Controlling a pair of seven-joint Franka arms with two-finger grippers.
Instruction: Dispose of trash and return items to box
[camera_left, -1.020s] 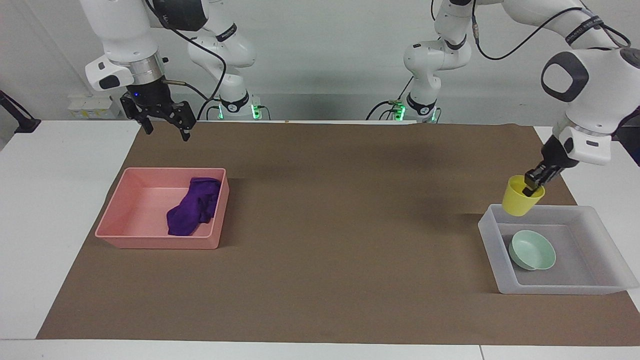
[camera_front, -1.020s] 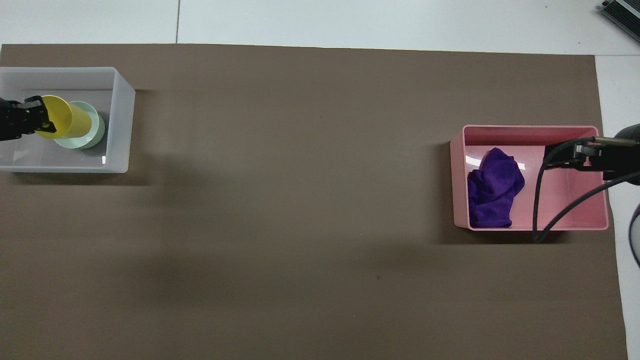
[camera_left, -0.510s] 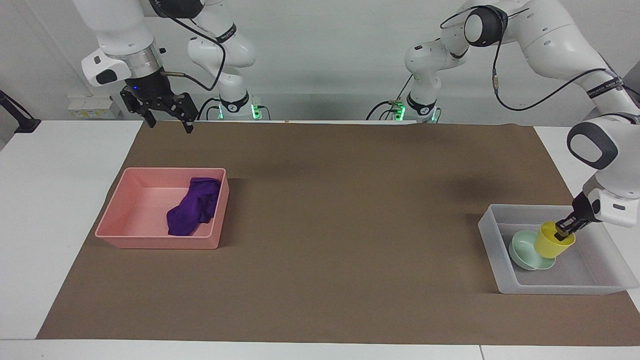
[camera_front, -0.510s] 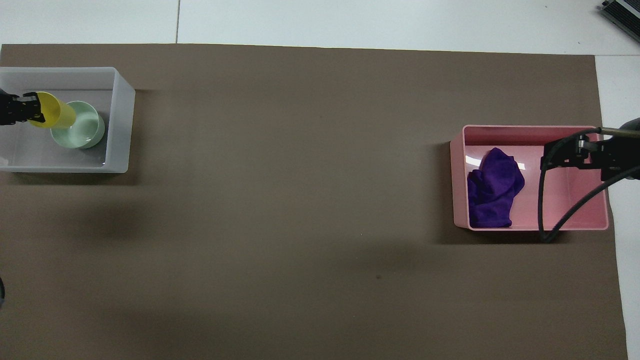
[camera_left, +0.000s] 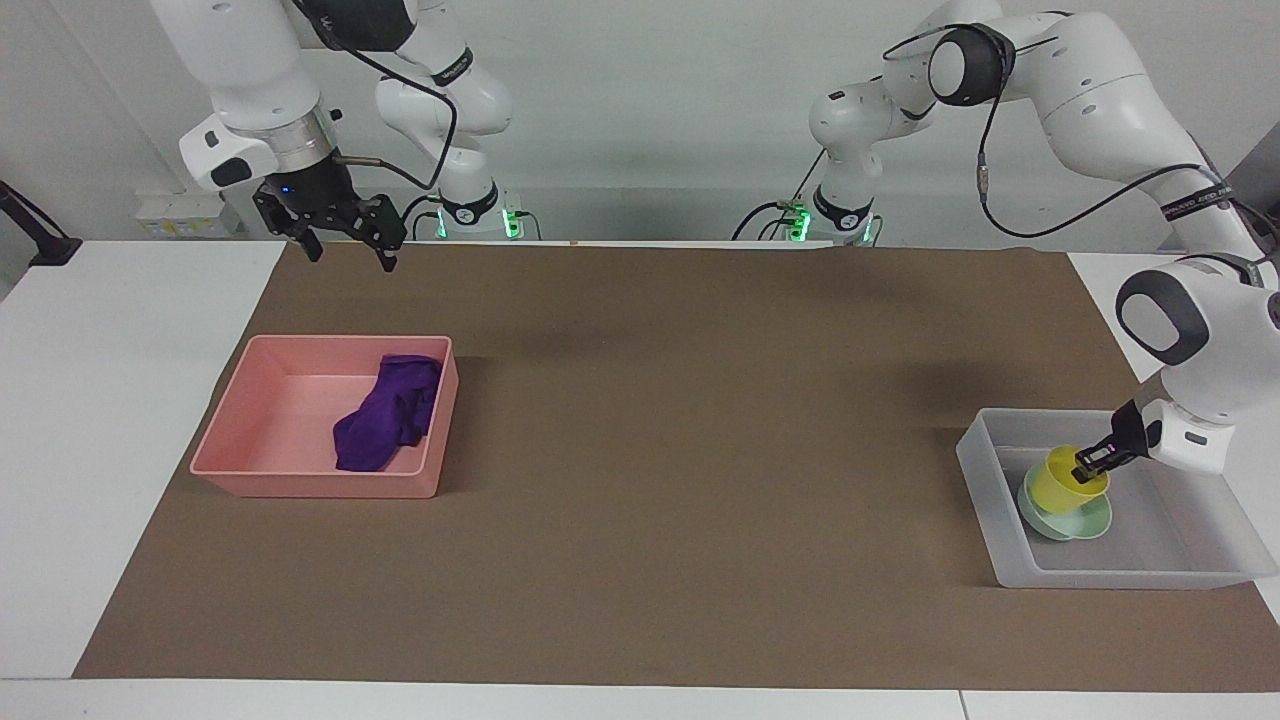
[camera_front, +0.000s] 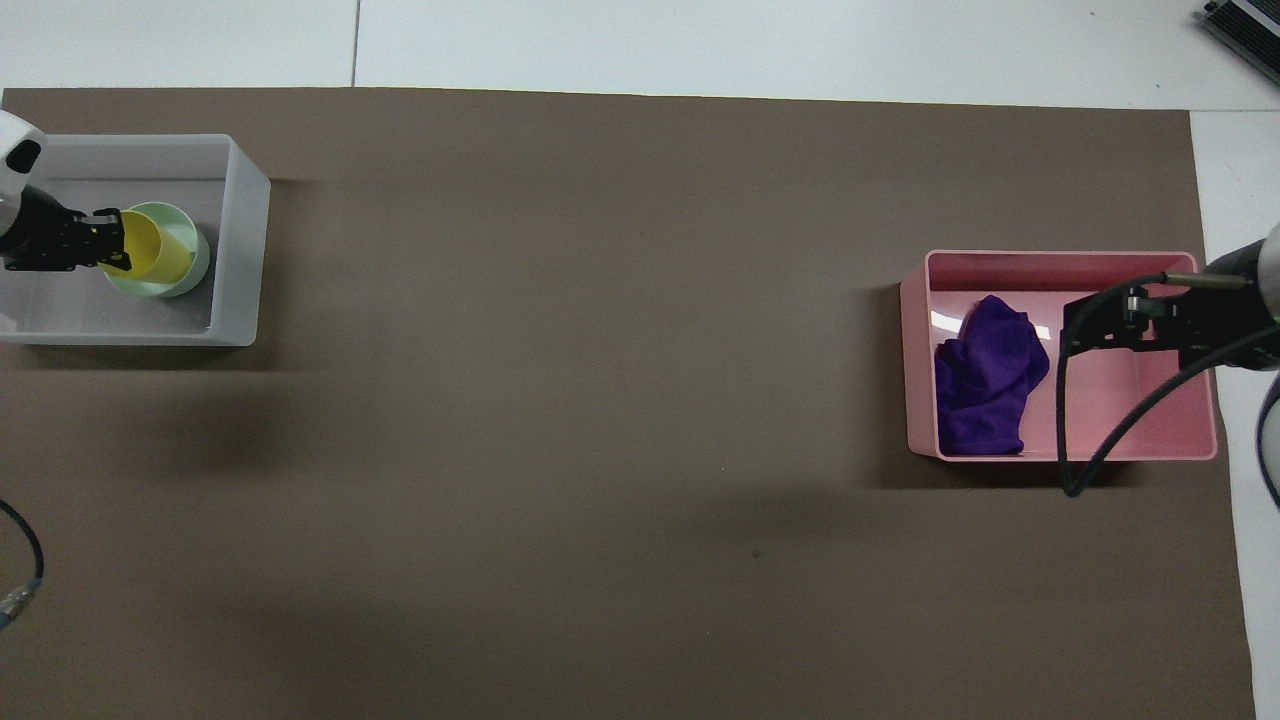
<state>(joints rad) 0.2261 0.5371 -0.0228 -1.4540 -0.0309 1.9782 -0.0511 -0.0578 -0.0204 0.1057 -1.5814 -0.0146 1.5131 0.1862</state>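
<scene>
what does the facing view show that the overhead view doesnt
Only the facing view shows both arms' bases, and the right gripper raised, open and empty. Only the overhead view looks straight down into the yellow cup. Both show the left gripper shut on the cup's rim over the green bowl in the translucent tray, and the purple cloth in the pink bin.
</scene>
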